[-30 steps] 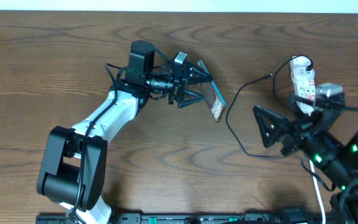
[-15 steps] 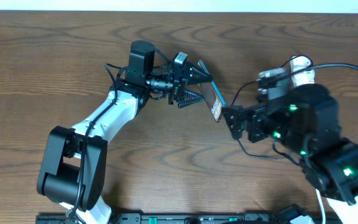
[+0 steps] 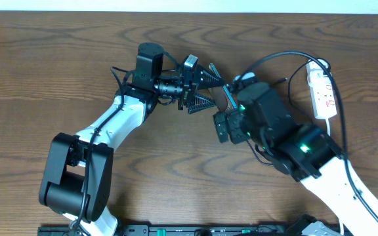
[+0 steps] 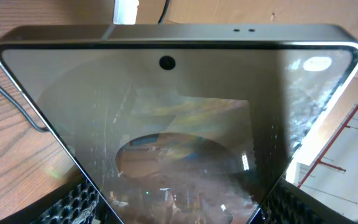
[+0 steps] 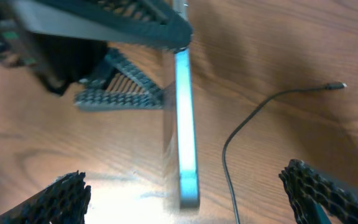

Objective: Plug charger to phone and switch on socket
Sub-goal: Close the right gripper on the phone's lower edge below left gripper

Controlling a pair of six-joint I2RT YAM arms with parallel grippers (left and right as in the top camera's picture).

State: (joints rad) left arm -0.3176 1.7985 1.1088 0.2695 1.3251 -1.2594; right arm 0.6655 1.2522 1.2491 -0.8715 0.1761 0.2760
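— Near the middle of the wooden table point(image 3: 58, 52), what is the left gripper point(image 3: 214, 90) doing?

— It is pinching the phone point(image 4: 179, 124) and holding it up on edge. On the left wrist camera the glass face is filling almost the whole view, and the mesh fingers point(image 4: 79, 202) are showing at the bottom corners.

— And the right gripper point(image 5: 184, 174)?

— Its jaws are standing spread wide. On the right wrist camera one finger is sitting at 8 o'clock and the other at 4 o'clock, and the phone's thin edge is running down between them. Neither finger is touching it.

— Where is the charger point(image 5: 224, 155) lying?

— It is lying loose on the wood at about 3 o'clock from the phone in that same view. Its plug tip point(image 5: 335, 86) is pointing toward 3 o'clock and is lying apart from the phone.

— Is the socket showing?

— Overhead, the socket point(image 3: 321, 88) is lying at about 2 o'clock from the table's middle and running lengthwise from 12 to 6, well apart from the phone. I cannot tell how its switches are standing.
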